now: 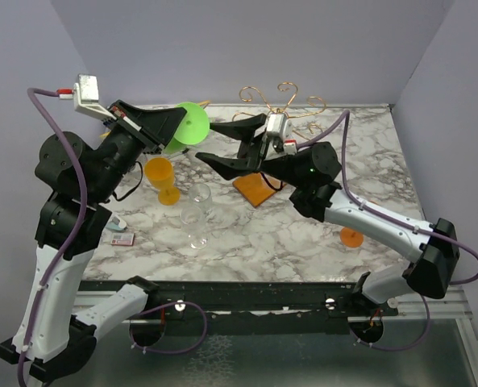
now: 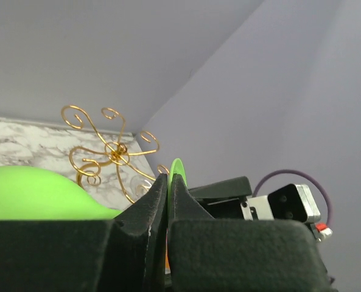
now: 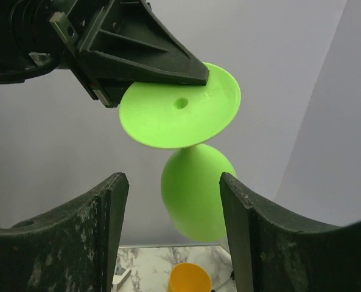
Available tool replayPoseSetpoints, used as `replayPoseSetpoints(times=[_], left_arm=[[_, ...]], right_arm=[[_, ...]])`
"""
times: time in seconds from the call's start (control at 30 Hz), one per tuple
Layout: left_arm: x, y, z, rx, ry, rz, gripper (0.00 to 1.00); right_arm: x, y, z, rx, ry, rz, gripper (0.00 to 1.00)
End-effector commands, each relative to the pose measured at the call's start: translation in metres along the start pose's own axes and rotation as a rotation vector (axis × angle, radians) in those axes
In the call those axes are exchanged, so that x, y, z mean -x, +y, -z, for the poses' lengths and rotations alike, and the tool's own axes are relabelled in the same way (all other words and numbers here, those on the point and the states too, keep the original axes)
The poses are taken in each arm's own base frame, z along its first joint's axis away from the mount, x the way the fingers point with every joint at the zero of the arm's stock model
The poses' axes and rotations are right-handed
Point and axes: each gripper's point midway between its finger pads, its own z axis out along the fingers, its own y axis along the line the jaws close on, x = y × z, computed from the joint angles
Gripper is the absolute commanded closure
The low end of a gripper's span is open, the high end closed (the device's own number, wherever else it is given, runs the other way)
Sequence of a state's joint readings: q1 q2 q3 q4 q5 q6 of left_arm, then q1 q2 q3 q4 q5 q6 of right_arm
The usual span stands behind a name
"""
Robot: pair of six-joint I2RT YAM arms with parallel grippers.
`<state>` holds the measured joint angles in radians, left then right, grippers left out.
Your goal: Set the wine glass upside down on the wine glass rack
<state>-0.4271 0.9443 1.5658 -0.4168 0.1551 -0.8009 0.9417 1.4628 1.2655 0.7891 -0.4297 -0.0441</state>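
My left gripper is shut on the flat foot of the green wine glass, held high above the table with its bowl hanging down to the left. In the left wrist view the foot's edge sticks out between the closed fingers. My right gripper is open and empty, facing the glass from the right. In the right wrist view the green bowl hangs between and beyond the spread fingers. The gold wire wine glass rack stands at the back, its orange-brown base partly under the right arm. It also shows in the left wrist view.
An orange wine glass stands upright on the marble table, with a clear wine glass beside it. An orange disc lies near the right arm. A small card lies at the left edge.
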Motion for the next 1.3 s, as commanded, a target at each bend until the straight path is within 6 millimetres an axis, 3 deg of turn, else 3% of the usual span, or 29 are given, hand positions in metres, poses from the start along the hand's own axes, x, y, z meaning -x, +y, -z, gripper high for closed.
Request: replayPoseSetpoints(times=[0.0,0.2,0.47,0.73,0.93,1.27], left_arm=[[0.029,0.010,0.001,0.086,-0.122,-0.079,1.00],[0.027,0.024,-0.031,0.110,-0.123,-0.074,1.00],[0.000,0.049,-0.090,0.118,-0.033,-0.041,1.00],[-0.030,0.071,-0.134,0.097,0.053,-0.015,1.00],[-0.056,0.095,-0.164,0.095,0.132,-0.012,1.00],[-0.072,0.116,-0.189,0.069,0.184,0.090,1.00]], right_arm=[[0.026,-0.001,0.012,-0.058,-0.019,-0.065,0.33],[0.045,-0.011,0.043,-0.211,0.019,-0.180,0.33],[0.058,-0.032,0.102,-0.484,0.037,-0.270,0.34],[0.071,-0.037,0.144,-0.628,0.052,-0.338,0.35],[0.081,-0.029,0.158,-0.623,0.040,-0.371,0.35],[0.073,-0.024,0.162,-0.625,0.080,-0.407,0.37]])
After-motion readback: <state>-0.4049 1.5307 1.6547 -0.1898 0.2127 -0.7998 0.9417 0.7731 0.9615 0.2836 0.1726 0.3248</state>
